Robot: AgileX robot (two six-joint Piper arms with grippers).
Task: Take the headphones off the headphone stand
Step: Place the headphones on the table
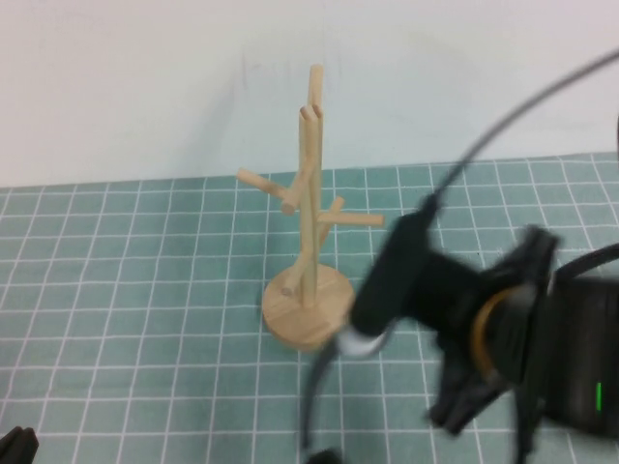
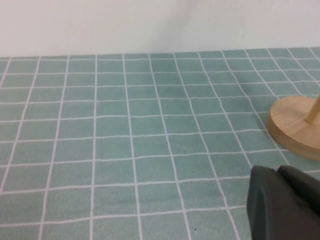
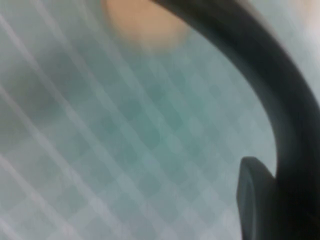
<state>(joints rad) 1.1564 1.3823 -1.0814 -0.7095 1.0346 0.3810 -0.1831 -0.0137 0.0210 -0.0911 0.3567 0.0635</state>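
Headphones held by right hand, off stand; left hand low

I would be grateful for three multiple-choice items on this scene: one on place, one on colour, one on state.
1. Where are the headphones?
A hung on a peg
B at the right gripper, right of the headphone stand
C flat at the far left

2. What colour is the cloth?
A red
B green with a white grid
C plain black

3. How is the headphone stand?
A upright, pegs bare
B toppled
C carrying headphones

Answers: B, the dark ear cup and thin band sit by the right arm, while the left gripper is at the near-left corner. B, the grid shows in the high view. A, the post is vertical and nothing hangs on it.
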